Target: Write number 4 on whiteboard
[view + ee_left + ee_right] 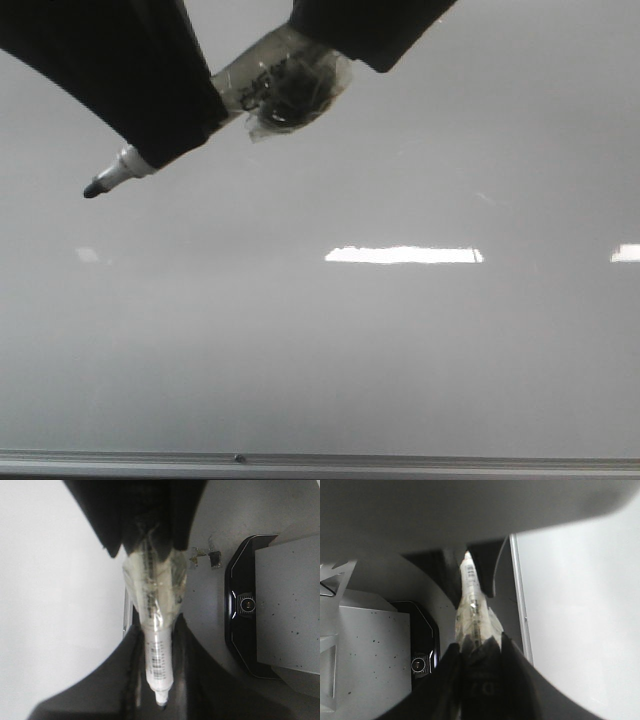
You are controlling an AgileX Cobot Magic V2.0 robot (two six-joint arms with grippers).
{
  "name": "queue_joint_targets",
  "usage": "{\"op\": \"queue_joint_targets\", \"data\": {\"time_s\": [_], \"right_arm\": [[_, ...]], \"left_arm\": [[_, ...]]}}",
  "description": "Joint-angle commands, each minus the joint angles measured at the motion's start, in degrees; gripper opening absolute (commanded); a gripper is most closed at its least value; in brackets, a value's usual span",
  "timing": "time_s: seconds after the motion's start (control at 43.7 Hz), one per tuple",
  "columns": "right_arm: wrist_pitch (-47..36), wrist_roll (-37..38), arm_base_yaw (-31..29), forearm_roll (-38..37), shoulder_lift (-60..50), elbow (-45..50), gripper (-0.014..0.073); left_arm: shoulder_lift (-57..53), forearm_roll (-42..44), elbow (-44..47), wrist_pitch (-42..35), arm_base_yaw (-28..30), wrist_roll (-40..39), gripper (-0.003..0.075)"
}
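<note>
The whiteboard (400,350) fills the front view, pale grey and glossy. No number 4 shows on it. A white marker (122,168) with a dark tip points down-left over the board's upper left. My left gripper (170,135) is shut on the marker just behind its tip. My right gripper (350,45) is shut on the marker's rear end, which is wrapped in clear tape (285,85). In the left wrist view the marker (159,655) sits between my shut left gripper (159,630). In the right wrist view my right gripper (479,645) clamps the taped end (472,615).
A grey metal frame strip (400,463) runs along the board's lower edge. Bright rectangular light reflections (403,254) lie across the board's middle. A black device with a round lens (245,605) and a grey speckled surface (290,605) sit beside the board.
</note>
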Motion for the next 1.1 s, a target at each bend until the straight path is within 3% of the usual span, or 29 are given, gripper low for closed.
{"op": "queue_joint_targets", "data": {"time_s": [0.0,0.114,0.183,0.229,0.343,0.526,0.64,0.777,0.846,0.983,1.075], "right_arm": [[-1.45,-0.44,0.05,2.31,-1.22,-1.90,-0.0062],[-1.45,0.44,-0.07,2.31,-1.22,-1.90,-0.0069],[-1.32,1.05,-0.08,2.31,-1.22,-1.90,-0.0069],[-1.00,1.68,-0.13,1.84,-1.29,-1.90,-0.0069],[0.71,4.86,-1.00,-1.96,-2.65,-1.90,-0.0069],[6.14,14.24,-7.23,-7.77,-7.45,-1.90,-0.0069],[6.13,26.38,-13.99,-12.15,-11.87,-1.90,-0.0069],[5.96,38.44,-22.54,-15.57,-17.87,-1.02,-0.0069],[0.74,39.48,-25.14,-15.65,-22.25,3.38,-0.0069],[-19.13,41.43,-26.42,-14.52,-30.30,17.11,-0.0069],[-25.13,41.29,-26.41,-13.92,-31.89,21.59,-0.0069]], "left_arm": [[-1.38,-1.90,-1.81,-2.76,-0.28,-0.46,0.0129],[-1.49,-1.90,-1.81,-3.78,-0.06,-2.22,0.0370],[-2.27,-0.64,-1.81,-3.89,0.31,-3.84,0.0470],[-3.21,0.30,-1.81,-3.64,0.82,-5.55,0.0496],[-6.54,2.64,-1.81,-3.64,3.42,-9.71,0.0493],[-12.47,2.76,-1.81,-4.04,12.59,-16.78,0.0493],[-15.66,2.76,-1.81,-5.00,18.90,-23.24,0.0493],[-17.94,2.54,-1.81,-5.07,24.17,-24.93,0.0493],[-18.18,2.44,-1.81,-5.21,25.56,-24.93,0.0493],[-18.04,1.88,-1.81,-5.29,25.69,-24.93,0.0493],[-18.04,0.95,-1.81,-6.56,25.69,-24.93,0.0493]]}}
